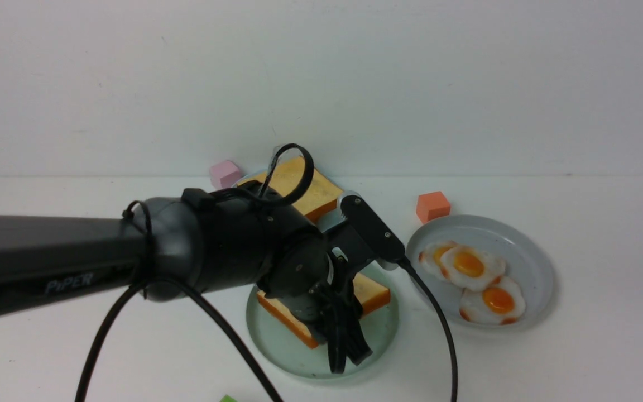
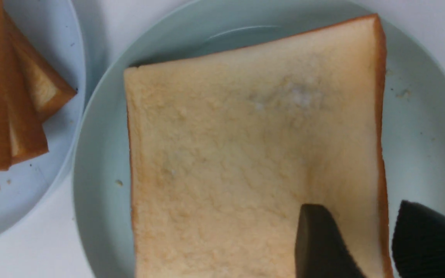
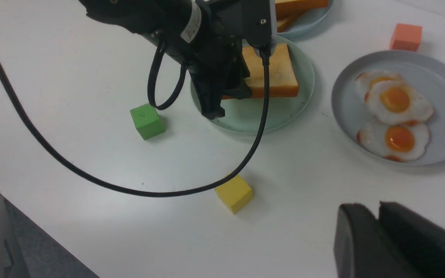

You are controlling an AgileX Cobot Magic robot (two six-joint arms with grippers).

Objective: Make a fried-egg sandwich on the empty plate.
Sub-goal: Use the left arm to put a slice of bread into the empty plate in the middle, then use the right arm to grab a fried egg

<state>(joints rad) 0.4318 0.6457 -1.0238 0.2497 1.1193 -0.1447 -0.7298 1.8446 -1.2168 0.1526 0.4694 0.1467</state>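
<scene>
One golden toast slice [image 1: 374,296] lies flat on the mint-green plate [image 1: 293,352]; it fills the left wrist view [image 2: 226,162] and shows in the right wrist view [image 3: 274,69]. My left gripper [image 1: 349,352] points down at the slice's near edge. In the left wrist view [image 2: 361,218] its jaws are apart and straddle the crust, one finger over the toast, the other over the plate [image 2: 99,154]. Three fried eggs [image 1: 469,262] lie on a grey plate [image 1: 533,251] to the right. My right gripper [image 3: 377,210] is slightly open and empty above bare table.
A pile of plain toast [image 1: 299,184] sits on a light-blue plate [image 2: 52,185] behind the mint plate. Around them lie a pink cube [image 1: 225,173], an orange cube [image 1: 433,206], a green cube [image 3: 147,121] and a yellow cube [image 3: 234,193]. The left arm's cable [image 3: 261,127] hangs across the plate.
</scene>
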